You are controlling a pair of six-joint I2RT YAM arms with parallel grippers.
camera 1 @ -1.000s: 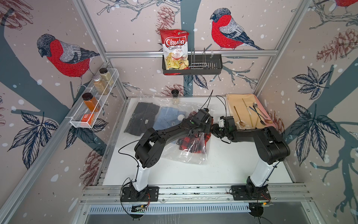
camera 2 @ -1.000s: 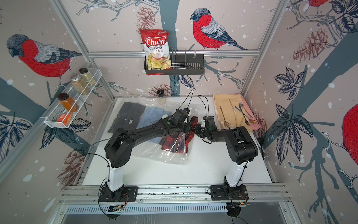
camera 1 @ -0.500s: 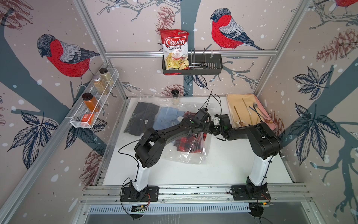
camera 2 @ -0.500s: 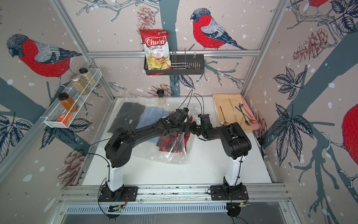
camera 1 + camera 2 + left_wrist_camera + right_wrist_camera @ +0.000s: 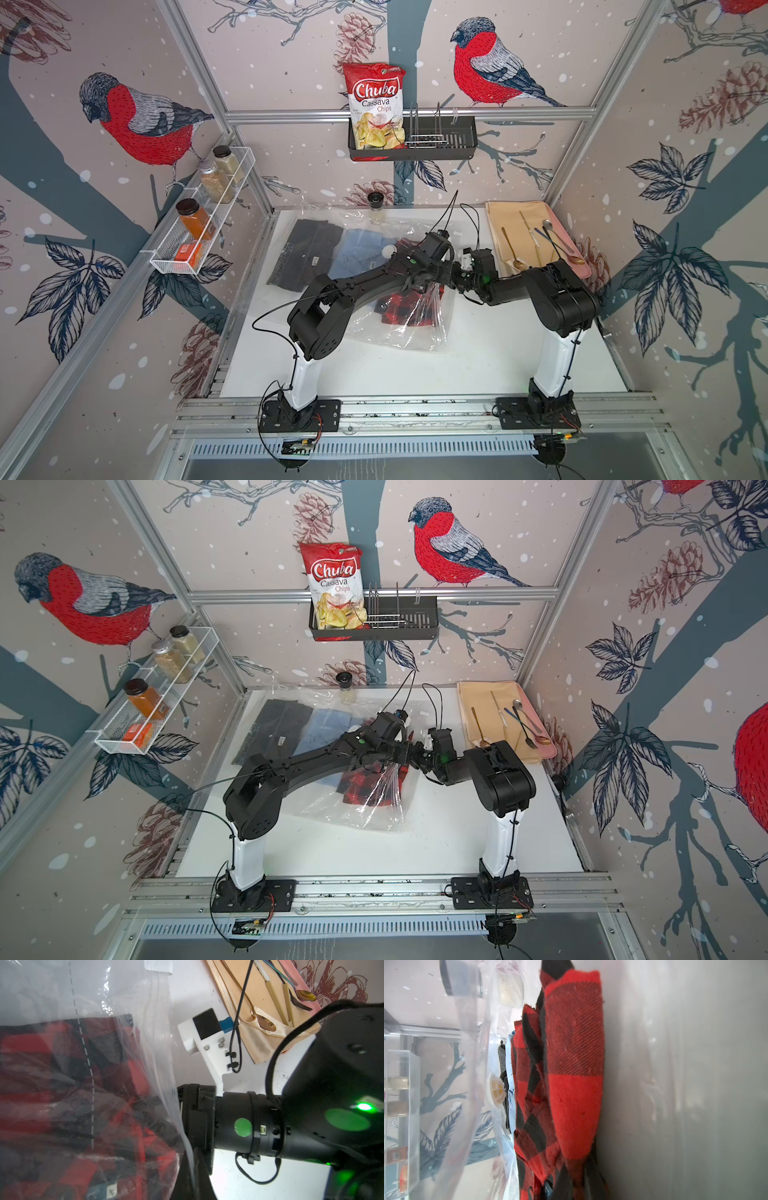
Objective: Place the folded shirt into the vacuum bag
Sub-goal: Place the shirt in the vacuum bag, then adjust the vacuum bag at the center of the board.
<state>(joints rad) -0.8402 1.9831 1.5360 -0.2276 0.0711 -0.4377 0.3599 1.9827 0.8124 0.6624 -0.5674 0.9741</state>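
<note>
Overhead, in a top view, the vacuum bag [image 5: 399, 332] lies on the tabletop [image 5: 478, 361], the folded shirt [image 5: 395, 309] partly inside its mouth; the left end effector [image 5: 442, 277] clamps the raised film, the right end effector [image 5: 459, 279] just beside. Left wrist: plaid behind film. Right wrist: plaid close up; whether the right jaws grip, I cannot tell.

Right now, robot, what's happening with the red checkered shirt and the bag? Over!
Left gripper shut on vacuum bag edge, holding it up. Right gripper shut on red plaid shirt, inside the bag. Blue shirt deeper in, not blocking.
</note>
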